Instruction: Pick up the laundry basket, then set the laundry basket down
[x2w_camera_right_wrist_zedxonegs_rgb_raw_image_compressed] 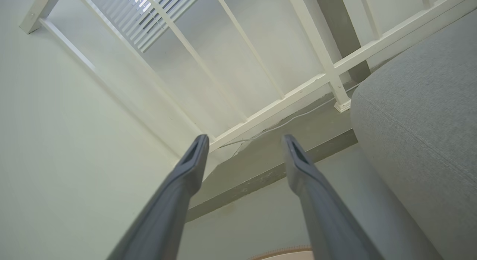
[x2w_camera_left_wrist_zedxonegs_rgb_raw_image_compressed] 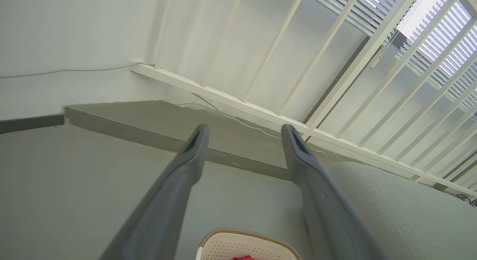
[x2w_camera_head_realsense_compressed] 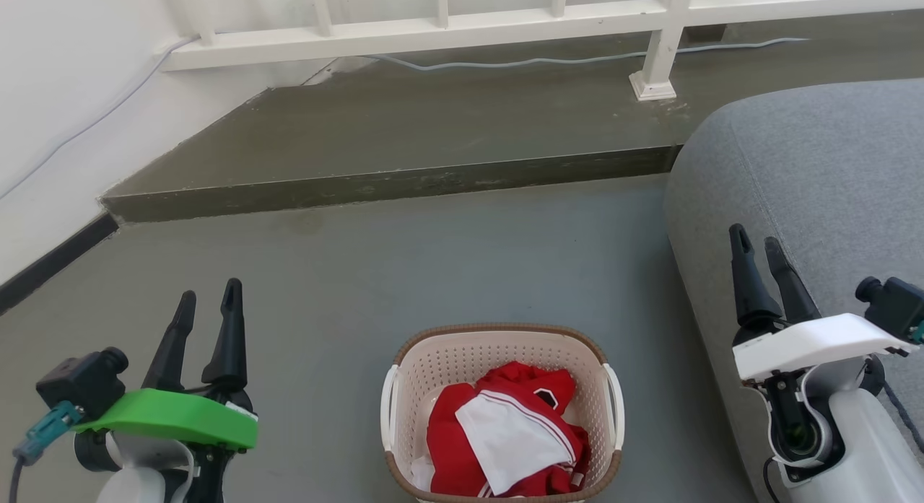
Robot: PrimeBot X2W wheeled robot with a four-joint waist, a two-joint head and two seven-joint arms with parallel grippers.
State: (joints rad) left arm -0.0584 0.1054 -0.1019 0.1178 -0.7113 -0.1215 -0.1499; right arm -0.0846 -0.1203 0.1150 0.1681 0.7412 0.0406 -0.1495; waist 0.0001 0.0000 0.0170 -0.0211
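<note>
The laundry basket (x2w_camera_head_realsense_compressed: pixel 447 366) is seen standing on the floor (x2w_camera_head_realsense_compressed: pixel 433 257) between both hands, with red and white clothes (x2w_camera_head_realsense_compressed: pixel 505 434) heaped inside. The left hand (x2w_camera_head_realsense_compressed: pixel 210 289) is held parted and empty, and the right hand (x2w_camera_head_realsense_compressed: pixel 754 236) likewise, beside the grey sofa (x2w_camera_head_realsense_compressed: pixel 816 171).

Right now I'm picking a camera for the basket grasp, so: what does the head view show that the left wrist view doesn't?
Head view, not left wrist: the laundry basket's full outline, the white garment lying on the red clothes, and the open right end effector. Left wrist, not head: window blinds behind the white railing. Both: the basket's far rim, a speck of red, the open left end effector, grey sofa, railing and raised step.
</note>
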